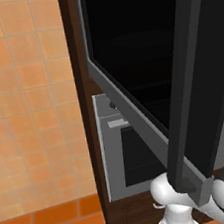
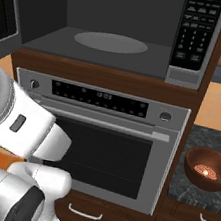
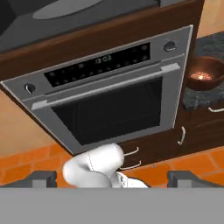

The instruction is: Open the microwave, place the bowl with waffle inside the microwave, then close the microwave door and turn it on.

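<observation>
Microwave (image 2: 115, 27) stands open above the oven (image 2: 102, 141), door (image 1: 128, 72) swung out at 9 o'clock. Bowl (image 2: 207, 169) (waffle inside) sits on the counter at 3 o'clock. Gripper (image 3: 111, 178) is released, grasping nothing.

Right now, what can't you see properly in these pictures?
- Microwave inside: the left base view has the open microwave door covering it.
- Waffle: a blurry glow in the bowl, right base view; too small to tell.
- Keypad labels: too tiny to read.
- Oven display: a clock time, partly blurry.
- Gripper: in the hand view only the fingertips peek up, far apart.
</observation>
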